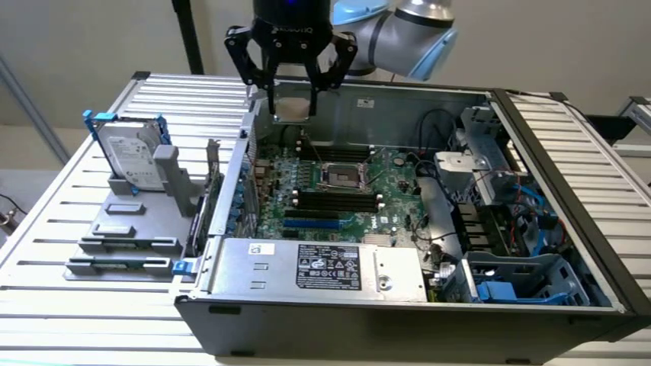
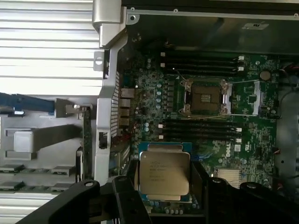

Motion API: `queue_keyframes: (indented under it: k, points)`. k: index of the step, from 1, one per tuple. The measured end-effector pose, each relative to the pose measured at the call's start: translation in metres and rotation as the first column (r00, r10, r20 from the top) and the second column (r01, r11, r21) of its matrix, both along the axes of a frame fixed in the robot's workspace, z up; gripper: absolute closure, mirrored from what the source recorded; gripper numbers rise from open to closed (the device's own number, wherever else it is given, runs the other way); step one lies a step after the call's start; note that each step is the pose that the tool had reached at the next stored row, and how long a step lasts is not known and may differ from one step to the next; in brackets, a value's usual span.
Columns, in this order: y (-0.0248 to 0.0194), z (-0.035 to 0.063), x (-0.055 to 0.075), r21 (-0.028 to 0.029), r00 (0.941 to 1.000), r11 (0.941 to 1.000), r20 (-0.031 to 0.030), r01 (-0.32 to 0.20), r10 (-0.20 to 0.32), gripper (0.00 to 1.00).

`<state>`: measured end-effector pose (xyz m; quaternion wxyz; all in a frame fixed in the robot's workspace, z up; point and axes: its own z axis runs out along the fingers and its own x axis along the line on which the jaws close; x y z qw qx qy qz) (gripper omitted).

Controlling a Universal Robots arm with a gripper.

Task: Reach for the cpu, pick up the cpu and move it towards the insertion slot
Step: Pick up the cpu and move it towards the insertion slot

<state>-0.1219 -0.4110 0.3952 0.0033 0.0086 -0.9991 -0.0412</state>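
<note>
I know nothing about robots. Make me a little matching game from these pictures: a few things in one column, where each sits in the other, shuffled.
Things:
1. cpu
2. insertion slot
3. hard drive
4. power supply box

Places:
A. standing upright in a grey rack outside the computer case
B. held between the fingers of the end effector, above the case's far wall
C. on the green motherboard, between the black memory slots
D. inside the case, against its near wall

Pairs: 1-B, 2-C, 3-A, 4-D
</note>
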Motion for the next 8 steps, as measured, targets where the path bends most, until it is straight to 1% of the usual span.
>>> queue_keyframes:
  k: [3, 8]
  points:
    - [0.0084, -0.0035, 0.009, -0.0001, 1.0, 1.0, -0.0001, 0.0, 0.0, 0.46]
    - [0.0248, -0.0105, 0.022, -0.0001, 1.0, 1.0, -0.0003, 0.0, 0.0, 0.46]
